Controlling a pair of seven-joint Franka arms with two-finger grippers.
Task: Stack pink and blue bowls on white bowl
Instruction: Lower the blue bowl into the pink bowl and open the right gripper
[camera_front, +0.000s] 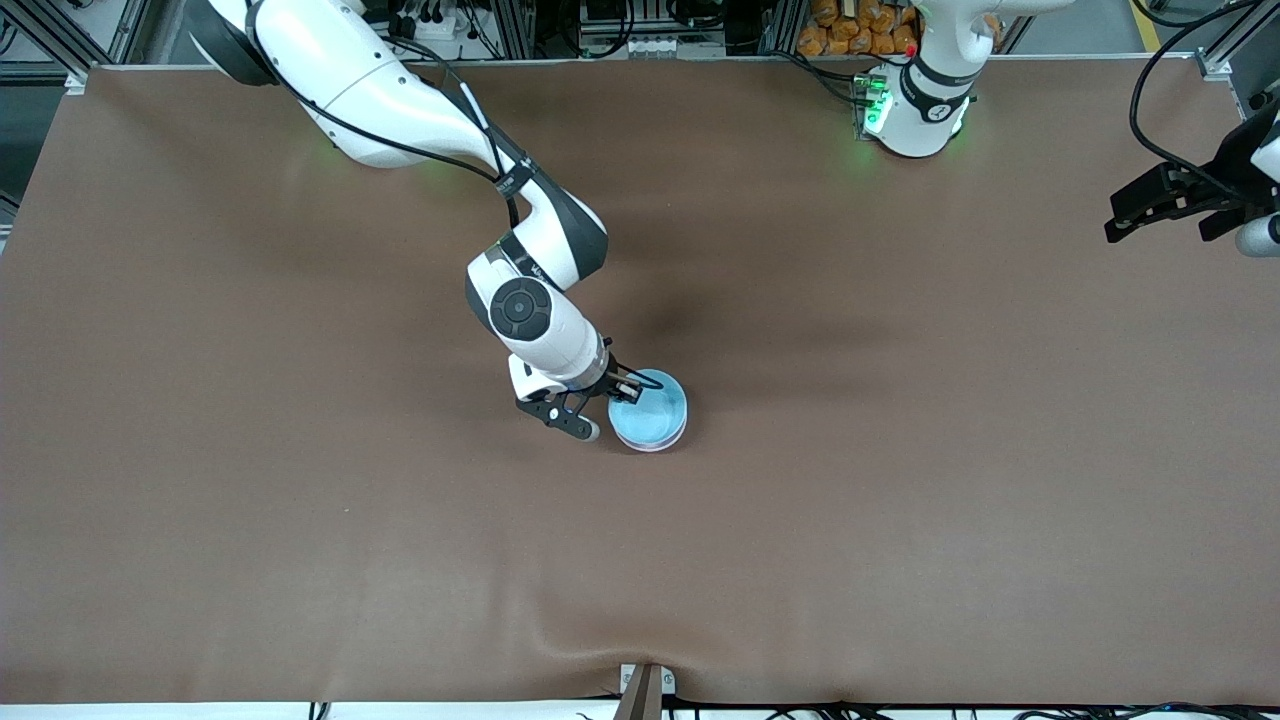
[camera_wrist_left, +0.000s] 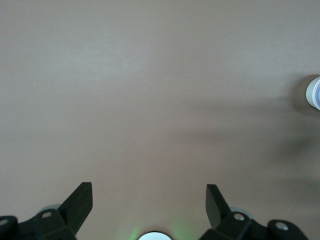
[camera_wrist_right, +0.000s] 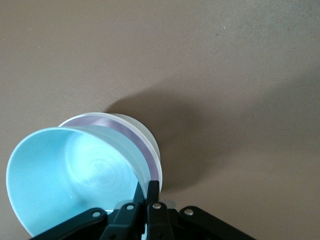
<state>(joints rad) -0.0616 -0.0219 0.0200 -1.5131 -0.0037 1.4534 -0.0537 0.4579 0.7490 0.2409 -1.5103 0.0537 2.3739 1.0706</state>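
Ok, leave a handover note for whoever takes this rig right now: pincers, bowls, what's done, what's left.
Right pincer: shut on the blue bowl's rim, mid-table.
Left pincer: open, empty, waiting over bare table at the left arm's end.
Blue bowl sits tilted in the pink bowl, which is nested in the white bowl.
Done: pink stacked.
Left: seat blue level, release, retract.

Both arms are glossy white shells with dark grey bands at the joints. The right arm (camera_front: 400, 110) has a round black cap on its wrist joint and thin black cables clipped along its casing. Its gripper (camera_wrist_right: 146, 192) is matte black, with slim fingers and small silver screws. The left arm's base (camera_front: 915, 105) glows green on one side. The left gripper (camera_wrist_left: 149, 207) carries black wedge-shaped fingers (camera_wrist_left: 80, 202), with silver screws in its black mounts.
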